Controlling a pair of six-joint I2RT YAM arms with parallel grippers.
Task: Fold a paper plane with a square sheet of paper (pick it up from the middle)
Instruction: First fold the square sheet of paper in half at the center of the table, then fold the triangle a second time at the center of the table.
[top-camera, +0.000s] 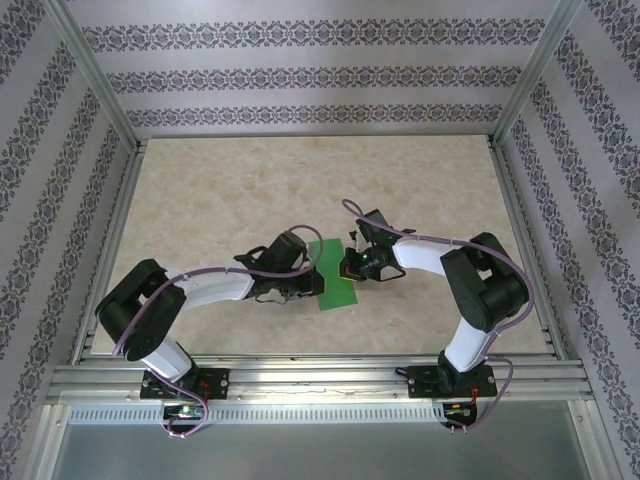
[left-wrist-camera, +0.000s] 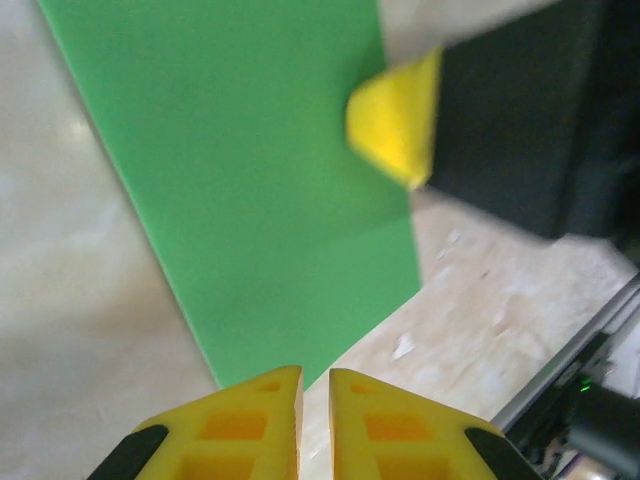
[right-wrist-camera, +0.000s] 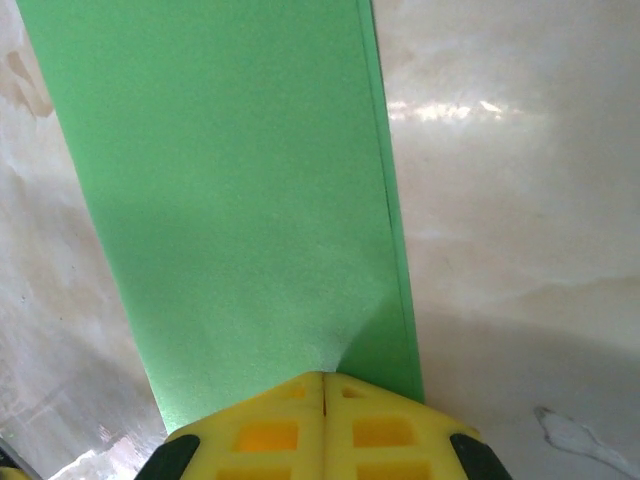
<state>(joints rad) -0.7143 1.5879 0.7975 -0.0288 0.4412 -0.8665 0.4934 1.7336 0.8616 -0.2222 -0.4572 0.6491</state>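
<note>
Two grippers face the half-folded green sheet of paper (right-wrist-camera: 230, 200) lying just ahead of their tips: right gripper (right-wrist-camera: 324, 376), fingers together, presses its edge; left gripper (left-wrist-camera: 315, 372), barely apart, holds nothing; centre crease seems in hand, next needing a corner lifted.

A beige marbled bench (top-camera: 200, 200) was seen, bordered by metal rails (top-camera: 300, 372). A folded green square sheet of paper (top-camera: 338, 290) was laid on it, seemingly flat, near the middle.
</note>
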